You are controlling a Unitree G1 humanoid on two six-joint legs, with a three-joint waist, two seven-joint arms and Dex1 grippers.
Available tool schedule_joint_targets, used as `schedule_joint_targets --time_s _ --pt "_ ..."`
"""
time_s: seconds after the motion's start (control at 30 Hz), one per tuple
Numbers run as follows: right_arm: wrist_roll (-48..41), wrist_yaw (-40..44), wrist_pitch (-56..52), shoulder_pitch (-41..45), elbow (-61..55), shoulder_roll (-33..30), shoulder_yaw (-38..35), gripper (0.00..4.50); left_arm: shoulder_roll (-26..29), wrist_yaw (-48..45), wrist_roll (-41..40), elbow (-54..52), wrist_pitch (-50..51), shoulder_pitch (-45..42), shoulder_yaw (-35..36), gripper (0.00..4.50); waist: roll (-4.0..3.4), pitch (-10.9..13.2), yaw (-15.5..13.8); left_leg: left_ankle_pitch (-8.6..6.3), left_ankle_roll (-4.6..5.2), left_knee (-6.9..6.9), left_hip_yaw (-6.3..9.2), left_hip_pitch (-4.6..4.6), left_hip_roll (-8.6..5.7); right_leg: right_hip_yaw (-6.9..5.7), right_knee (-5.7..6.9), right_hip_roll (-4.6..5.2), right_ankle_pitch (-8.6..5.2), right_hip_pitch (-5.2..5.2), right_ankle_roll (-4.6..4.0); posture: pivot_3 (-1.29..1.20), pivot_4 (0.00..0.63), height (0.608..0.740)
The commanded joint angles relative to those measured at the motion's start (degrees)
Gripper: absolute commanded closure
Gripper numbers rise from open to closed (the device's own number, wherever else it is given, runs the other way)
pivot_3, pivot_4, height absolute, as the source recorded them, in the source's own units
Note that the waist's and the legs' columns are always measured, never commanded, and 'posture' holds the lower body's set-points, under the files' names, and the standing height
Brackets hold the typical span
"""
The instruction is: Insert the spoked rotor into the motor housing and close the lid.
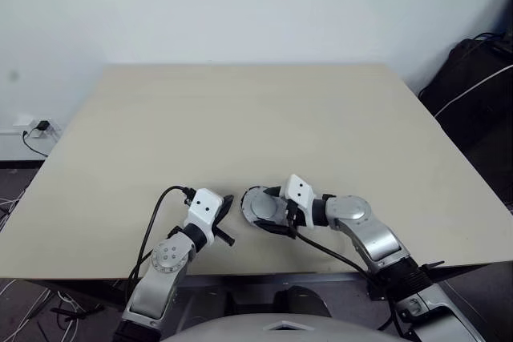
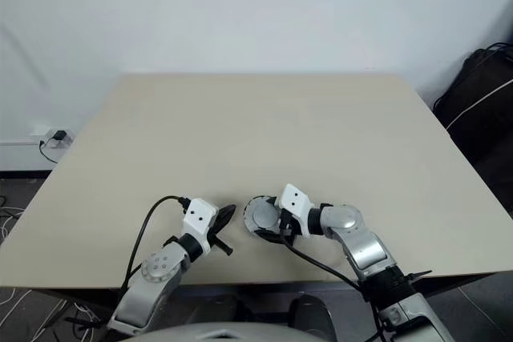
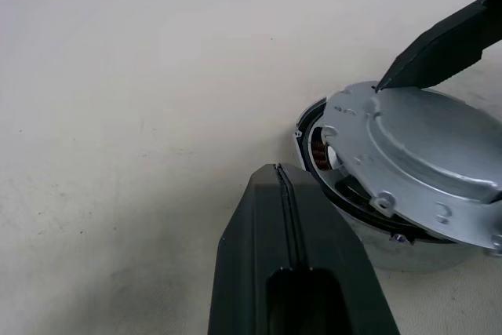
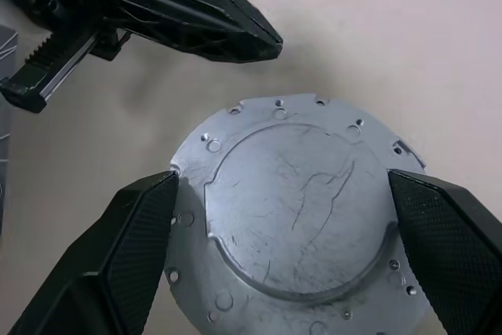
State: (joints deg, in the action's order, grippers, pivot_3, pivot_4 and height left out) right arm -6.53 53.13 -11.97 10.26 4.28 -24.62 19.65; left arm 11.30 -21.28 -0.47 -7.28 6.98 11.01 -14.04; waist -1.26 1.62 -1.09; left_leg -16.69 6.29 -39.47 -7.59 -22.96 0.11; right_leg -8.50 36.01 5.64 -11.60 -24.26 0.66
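Lid (image 4: 294, 205): laid tilted on the housing (image 3: 318, 151), domed face up; copper windings seen in the gap beneath.
Housing: set on the table (image 1: 264, 118) near its front edge.
Right gripper (image 4: 286, 245): 2 fingers spread wide, flanking the lid rim.
Left gripper (image 3: 282, 194): fingers pressed together, empty, just beside the housing.

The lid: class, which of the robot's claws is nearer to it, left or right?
Right. The right claw straddles the lid, one finger at each side of its rim. The left claw, fingers shut, sits beside the lid, apart from it.
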Motion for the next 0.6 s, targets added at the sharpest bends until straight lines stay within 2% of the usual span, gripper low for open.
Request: schedule_joint_targets --time_s 0.03,0.1,0.17,0.47,0.6 --pt "0.6 -2.1 1.1 1.5 0.5 1.2 -1.2 0.21 -0.3 0.3 -0.4 -3.4 -0.2 -0.3 0.1 4.50 0.00 0.0 0.0 0.00 0.00 0.00 0.00 0.00 0.00 0.00 0.00 0.00 0.00 0.00 0.00 0.00 0.000 0.740" --pt "0.6 -2.5 0.9 1.9 1.3 1.7 -1.4 0.62 -0.3 0.3 -0.4 -3.4 -0.2 -0.3 0.2 4.50 0.00 0.0 0.0 0.01 -0.01 0.00 0.00 0.00 0.00 0.00 0.00 0.00 0.00 0.00 0.00 0.00 0.000 0.740" --pt "0.8 -3.0 1.1 2.1 1.7 2.0 -1.5 1.27 -0.2 0.3 -0.4 -3.4 -0.3 -0.2 0.4 4.50 0.00 0.0 0.0 0.01 -0.01 0.00 0.00 0.00 0.00 0.00 0.00 0.00 0.00 0.00 -0.01 0.00 0.000 0.740" --pt "-1.6 -6.4 0.1 1.6 0.5 4.6 -5.0 1.29 -0.3 0.8 -0.3 -3.7 -0.3 0.4 0.4 4.50 -0.01 0.0 0.0 0.05 -0.09 0.00 0.00 0.00 0.01 0.00 0.02 -0.01 0.00 -0.01 0.02 0.00 0.000 0.740" --pt "-0.3 -8.0 -1.5 1.6 0.0 4.8 -4.2 1.29 -0.4 0.8 -0.3 -3.7 -0.2 0.5 0.3 4.50 0.00 0.0 -0.1 0.05 -0.08 0.00 0.00 0.00 0.00 0.00 0.02 0.00 0.00 -0.01 0.01 0.00 0.000 0.740"
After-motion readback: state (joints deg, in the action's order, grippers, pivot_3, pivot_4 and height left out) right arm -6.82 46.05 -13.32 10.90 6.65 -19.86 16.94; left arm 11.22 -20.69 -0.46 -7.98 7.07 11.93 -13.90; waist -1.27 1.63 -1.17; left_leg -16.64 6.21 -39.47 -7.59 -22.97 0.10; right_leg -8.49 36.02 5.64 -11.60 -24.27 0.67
